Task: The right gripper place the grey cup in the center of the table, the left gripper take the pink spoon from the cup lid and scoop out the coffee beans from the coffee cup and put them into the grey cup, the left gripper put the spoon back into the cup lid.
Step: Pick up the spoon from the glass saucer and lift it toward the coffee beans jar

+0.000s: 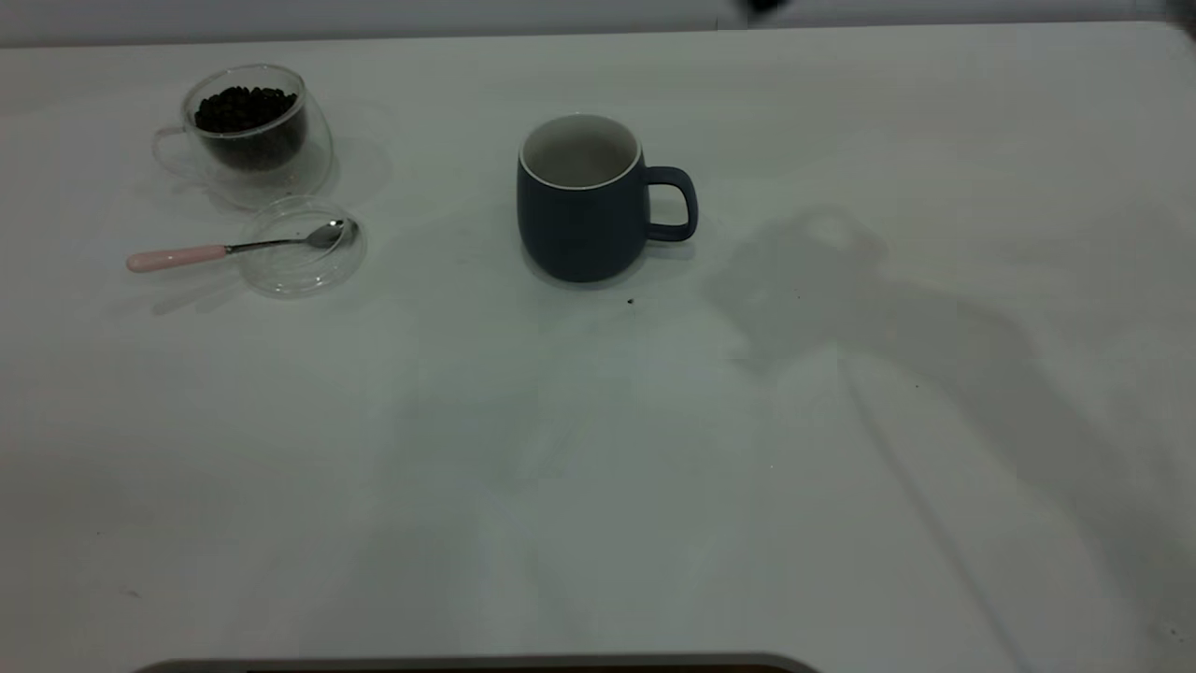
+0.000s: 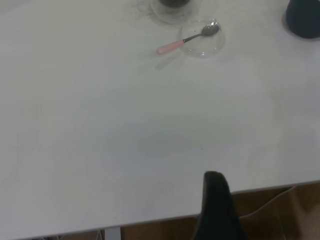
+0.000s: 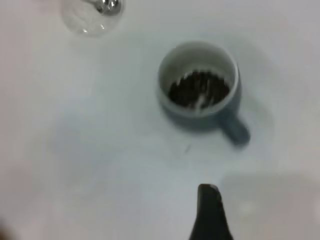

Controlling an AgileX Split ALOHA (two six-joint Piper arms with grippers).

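My left gripper (image 2: 216,200) hangs over the desk (image 1: 561,467) edge, far from the grey cup (image 1: 581,201). It holds nothing; how wide it is, I cannot tell. The pink spoon (image 1: 229,248) lies on the cup lid (image 1: 304,248), left of the grey cup.

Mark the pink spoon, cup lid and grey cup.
pink spoon (image 1: 177,257), exterior view, on its pink handle.
cup lid (image 1: 297,277), exterior view, on bare glass near its front rim.
grey cup (image 1: 579,229), exterior view, on its outer wall.
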